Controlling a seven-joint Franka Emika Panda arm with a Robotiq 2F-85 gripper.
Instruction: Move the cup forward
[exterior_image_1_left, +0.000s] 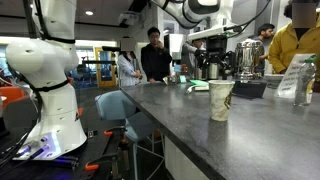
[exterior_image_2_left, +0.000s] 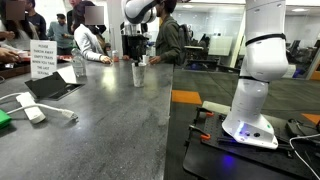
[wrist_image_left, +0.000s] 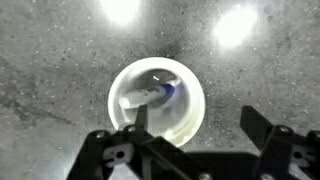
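The cup (exterior_image_1_left: 221, 100) is a cream-white paper cup with a brownish print, standing upright on the grey countertop (exterior_image_1_left: 200, 135). It also shows in an exterior view (exterior_image_2_left: 139, 72). In the wrist view I look straight down into the cup (wrist_image_left: 157, 100); a white and blue pen-like object lies inside it. My gripper (wrist_image_left: 195, 125) is open and empty above the cup. One finger is over the cup's rim, the other is over the counter beside it. In both exterior views the gripper (exterior_image_1_left: 214, 62) (exterior_image_2_left: 133, 45) hangs above the cup.
A crinkled clear bottle (exterior_image_1_left: 300, 80) (exterior_image_2_left: 78, 67) stands on the counter, with a printed sign (exterior_image_2_left: 42, 58) and a white cable (exterior_image_2_left: 35, 110) nearby. A silver coffee urn, a dark coffee brewer and several people are at the far end. The robot base (exterior_image_2_left: 246, 127) stands beside the counter.
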